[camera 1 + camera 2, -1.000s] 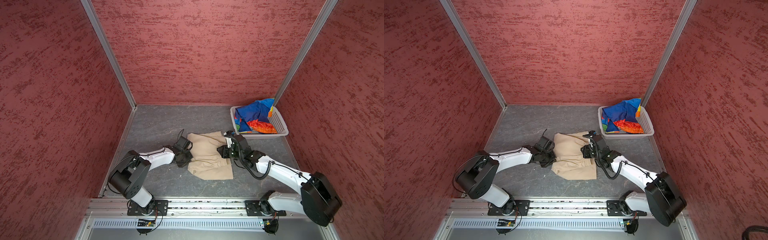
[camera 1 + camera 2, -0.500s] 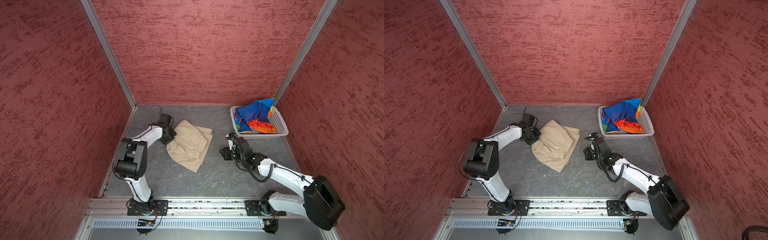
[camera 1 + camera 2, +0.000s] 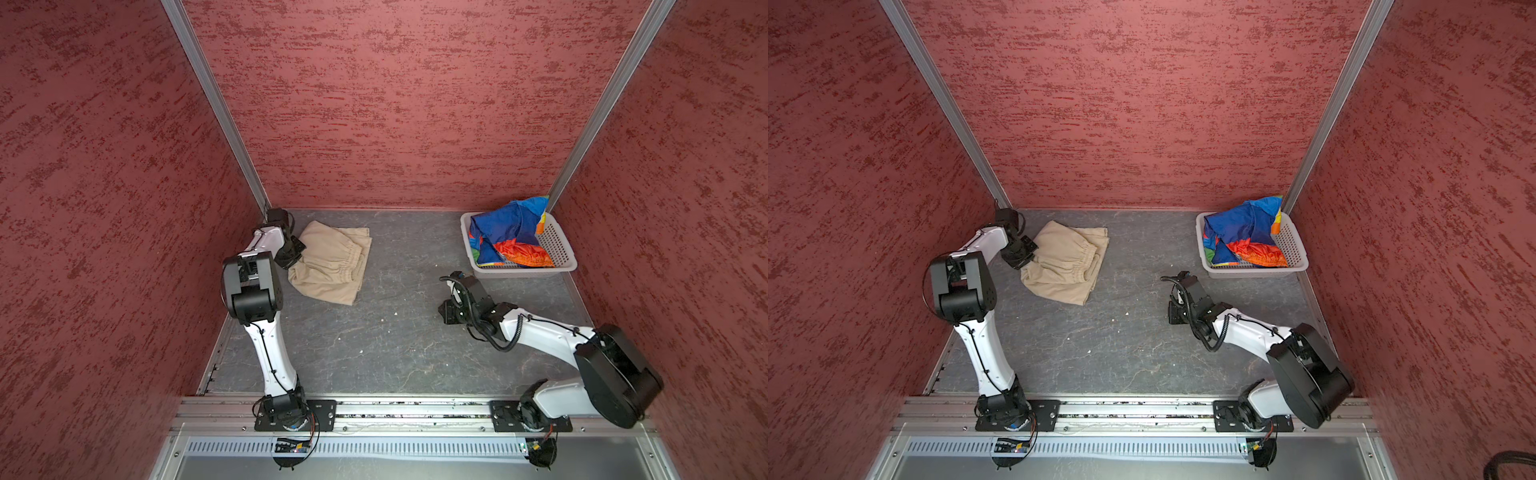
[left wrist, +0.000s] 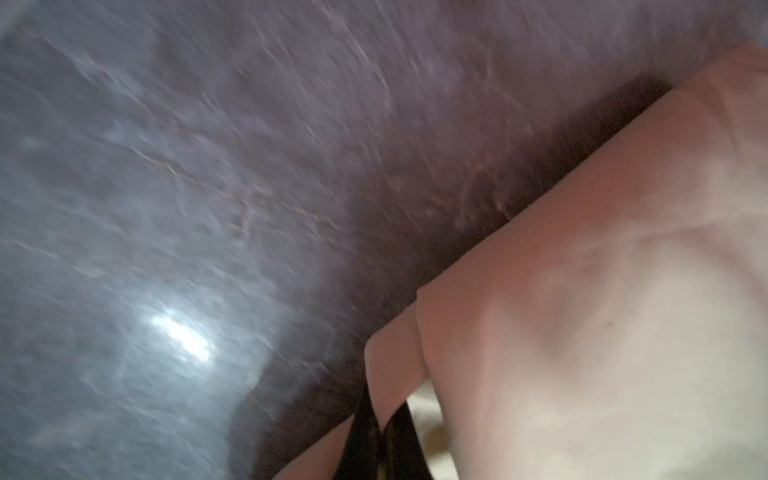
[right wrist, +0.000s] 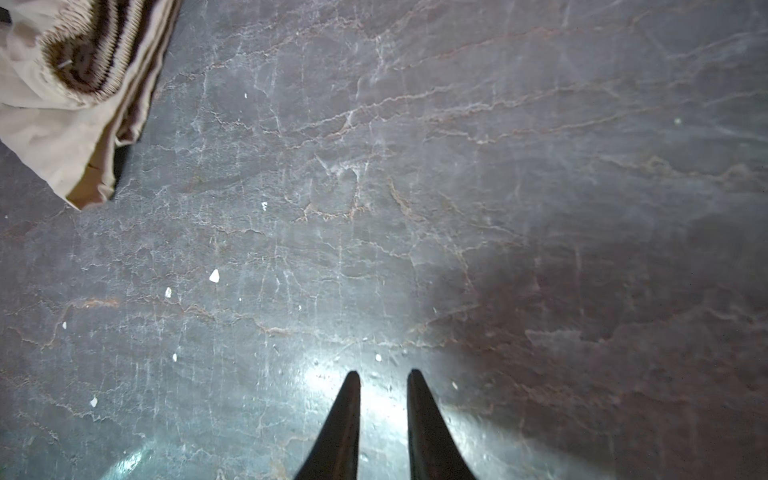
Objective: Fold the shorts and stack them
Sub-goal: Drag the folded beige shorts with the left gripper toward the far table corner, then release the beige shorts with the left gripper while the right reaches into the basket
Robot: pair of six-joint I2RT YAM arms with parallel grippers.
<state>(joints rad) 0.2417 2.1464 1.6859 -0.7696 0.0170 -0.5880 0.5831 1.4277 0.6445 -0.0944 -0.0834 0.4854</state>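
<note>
Cloth fills the left gripper (image 3: 297, 254): its jaws are clenched on the nine o'clock edge of the beige shorts (image 3: 332, 262), which lie folded at ten o'clock on the tabletop (image 3: 395, 332). The right gripper (image 5: 383, 376) hovers near three o'clock, jaws slightly parted and empty. At two o'clock the rainbow shorts (image 3: 509, 237) sit crumpled in the basket (image 3: 523, 272). Judging by the sheen, that pair is light and slippery and may slide out of a fold; a thick seamed edge looks surest to pinch. The beige cloth seems soft and matte.
</note>
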